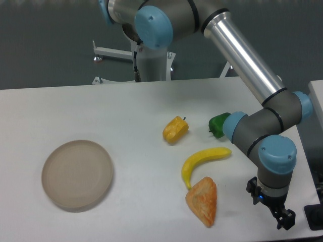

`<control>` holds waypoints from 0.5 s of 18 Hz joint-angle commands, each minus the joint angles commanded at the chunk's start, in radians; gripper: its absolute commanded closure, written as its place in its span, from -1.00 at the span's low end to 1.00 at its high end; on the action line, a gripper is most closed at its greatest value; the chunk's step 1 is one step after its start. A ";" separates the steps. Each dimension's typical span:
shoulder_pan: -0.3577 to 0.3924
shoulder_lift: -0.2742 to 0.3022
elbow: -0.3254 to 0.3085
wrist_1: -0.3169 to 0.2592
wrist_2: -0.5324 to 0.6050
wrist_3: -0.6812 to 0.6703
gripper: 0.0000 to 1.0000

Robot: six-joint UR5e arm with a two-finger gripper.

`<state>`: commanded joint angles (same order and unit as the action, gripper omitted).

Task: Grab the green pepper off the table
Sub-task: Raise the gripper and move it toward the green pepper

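Gripper [275,212]: low at the table's near right edge, holding nothing; its fingers are wide apart.
Pastry [203,200]: orange wedge left of the gripper.
Plate [77,174]: beige, near left.
Banana [202,161]: just behind the pastry.
Yellow pepper [175,129]: farther back.
Green pepper [218,124]: on the table [101,111], right of the yellow pepper, partly hidden by the arm's wrist.

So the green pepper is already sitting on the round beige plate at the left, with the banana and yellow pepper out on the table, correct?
Not quite. In the camera view the green pepper lies on the white table at the right, partly hidden behind the arm's wrist, not on the plate, which holds nothing. The banana and yellow pepper are indeed on the table.
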<state>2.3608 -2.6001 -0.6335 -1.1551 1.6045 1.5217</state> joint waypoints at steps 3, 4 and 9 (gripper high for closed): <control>0.000 0.006 -0.011 -0.002 0.000 0.002 -0.98; 0.000 0.011 -0.017 -0.002 0.002 0.000 -0.98; -0.002 0.089 -0.119 -0.021 0.002 -0.003 -0.98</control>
<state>2.3593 -2.5114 -0.7528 -1.1765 1.6061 1.5187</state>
